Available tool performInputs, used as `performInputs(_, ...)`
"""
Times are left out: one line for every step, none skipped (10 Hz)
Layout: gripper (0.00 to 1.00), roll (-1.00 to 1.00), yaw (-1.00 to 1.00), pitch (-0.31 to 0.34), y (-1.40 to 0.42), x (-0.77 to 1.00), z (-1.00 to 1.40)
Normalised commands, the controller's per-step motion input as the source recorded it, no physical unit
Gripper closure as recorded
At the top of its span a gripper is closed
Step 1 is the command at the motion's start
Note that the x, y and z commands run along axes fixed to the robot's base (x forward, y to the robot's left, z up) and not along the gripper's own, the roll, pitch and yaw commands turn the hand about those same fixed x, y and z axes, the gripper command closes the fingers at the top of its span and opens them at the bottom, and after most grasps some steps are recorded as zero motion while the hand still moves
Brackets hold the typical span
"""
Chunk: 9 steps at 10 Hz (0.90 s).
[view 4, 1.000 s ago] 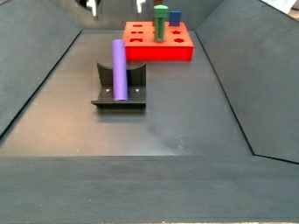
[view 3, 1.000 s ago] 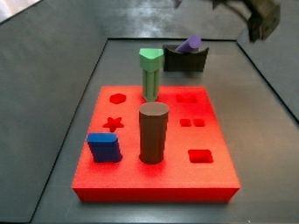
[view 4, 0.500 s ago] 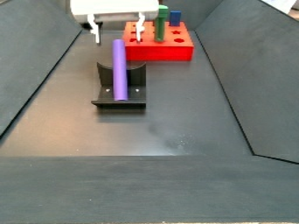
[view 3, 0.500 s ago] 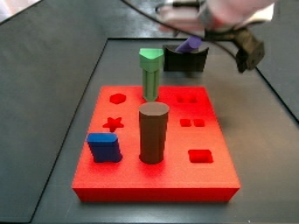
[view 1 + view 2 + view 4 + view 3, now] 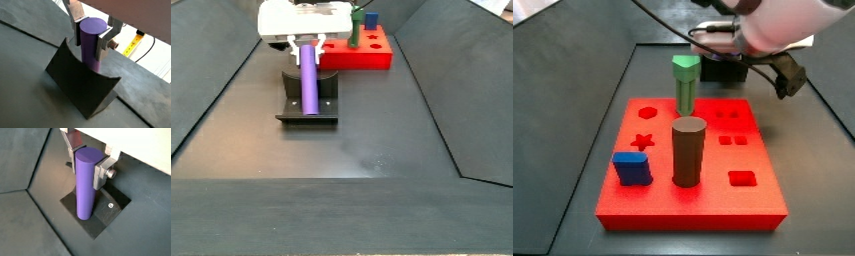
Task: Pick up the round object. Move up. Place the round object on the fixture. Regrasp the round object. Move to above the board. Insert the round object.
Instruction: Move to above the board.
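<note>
We find the purple cylinder peg (image 5: pixel 306 82) lying along the fixture (image 5: pixel 309 107), leaned on its notch, at about 10 o'clock in that side view; the red board (image 5: pixel 358 54) sits just beyond, toward 12 o'clock, with the green hexagonal peg (image 5: pixel 686 83) standing in it. In the opposite side view the dark brown cylinder (image 5: pixel 688 152) and a blue block (image 5: pixel 631 167) stand on the board near 7 o'clock, and the arm hides the peg there.

The gripper (image 5: pixel 92 31) is at the peg's upper end. In both wrist views the silver fingers (image 5: pixel 103 169) straddle the peg near its top face, one plate on each side. The nearer pad looks to be against the peg; the far pad looks to be too, and the gripper is closing.

Our judgement on handling: the peg (image 5: pixel 85 185) looks rigid, smooth and light, so it should not deform but could slip or rotate between flat pads. We would grip square across its diameter, close to the top end, leaving most of its length free for the round hole.
</note>
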Motion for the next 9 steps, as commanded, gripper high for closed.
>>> performInputs(1.00, 0.50, 0.13, 0.078, -0.17, 0.06, 1.00)
performInputs(1.00, 0.38, 0.11, 0.047, -0.16, 0.07, 1.00)
performInputs(1.00, 0.30, 0.10, 0.034, -0.16, 0.07, 1.00)
performInputs(1.00, 0.19, 0.08, 0.004, -0.15, 0.07, 1.00)
performInputs(1.00, 0.13, 0.06, -0.022, -0.15, 0.07, 1.00)
performInputs(1.00, 0.11, 0.05, -0.026, -0.15, 0.07, 1.00)
performInputs(1.00, 0.09, 0.02, -0.019, -0.14, 0.07, 1.00)
performInputs(1.00, 0.07, 0.00, -0.008, -0.13, 0.08, 1.00)
performInputs(1.00, 0.07, 0.00, 0.001, -0.13, 0.08, 1.00)
